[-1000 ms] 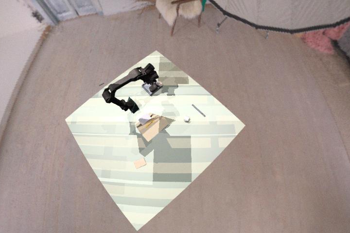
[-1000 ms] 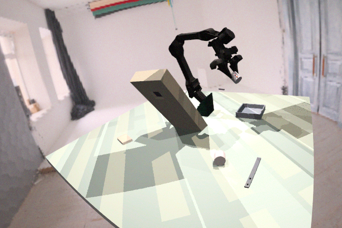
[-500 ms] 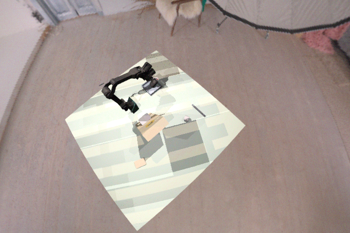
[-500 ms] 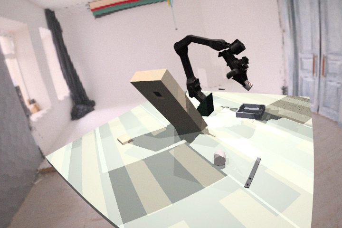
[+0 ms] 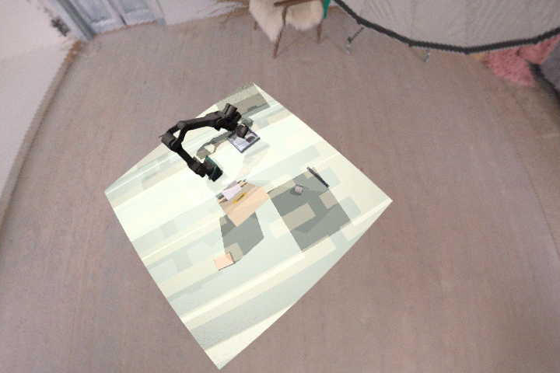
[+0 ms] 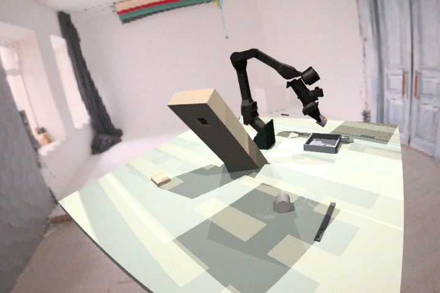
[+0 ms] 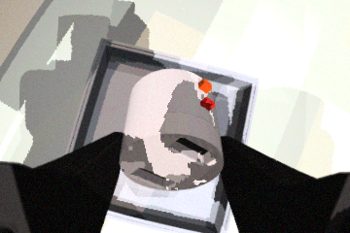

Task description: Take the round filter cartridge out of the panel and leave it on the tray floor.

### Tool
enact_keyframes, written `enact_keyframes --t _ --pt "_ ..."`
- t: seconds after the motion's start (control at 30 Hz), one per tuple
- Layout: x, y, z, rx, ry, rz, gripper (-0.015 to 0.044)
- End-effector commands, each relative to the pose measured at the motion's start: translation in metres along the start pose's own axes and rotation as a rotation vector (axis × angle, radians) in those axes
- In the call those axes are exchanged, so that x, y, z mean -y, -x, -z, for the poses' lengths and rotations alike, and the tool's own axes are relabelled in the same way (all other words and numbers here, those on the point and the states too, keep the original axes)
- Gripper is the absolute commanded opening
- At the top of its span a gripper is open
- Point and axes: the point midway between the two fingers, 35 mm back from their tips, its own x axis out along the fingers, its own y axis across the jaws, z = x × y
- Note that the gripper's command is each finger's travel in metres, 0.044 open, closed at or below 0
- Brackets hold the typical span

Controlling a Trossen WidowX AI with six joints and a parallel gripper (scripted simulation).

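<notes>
Filter cartridge (image 7: pixel 170 128) is clamped between the half-closed jaws, hanging above the grey tray (image 7: pixel 87 109)

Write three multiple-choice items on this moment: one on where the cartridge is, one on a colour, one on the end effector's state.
1. Where is the filter cartridge?
A. flush in the panel
B. held above the tray
C. lying on the table beside the bar

2. What colour are the two small markers on the cartridge?
A. red and orange
B. blue
C. green

3. What is the end effector doing?
A. open, holding nothing
B. shut on nothing
C. shut on the cartridge

Key: 1 B, the wrist view shows the tray under the cartridge. 2 A, both show on its side. 3 C, the fingers flank the cartridge.
</notes>
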Motion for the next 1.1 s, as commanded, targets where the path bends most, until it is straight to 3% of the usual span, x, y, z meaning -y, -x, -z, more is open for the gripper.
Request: enact_keyframes --t 0.0,0.43,0.6,1.07 --pt "-0.005 -0.005 0.002 0.006 0.025 -0.016 0.0000" --pt "-0.006 -0.067 0.037 0.006 0.025 -0.017 0.0000" --pt "-0.006 -0.070 0.039 0.006 0.025 -0.017 0.0000" --pt "-0.005 -0.066 0.039 -0.005 0.028 -0.013 0.0368"
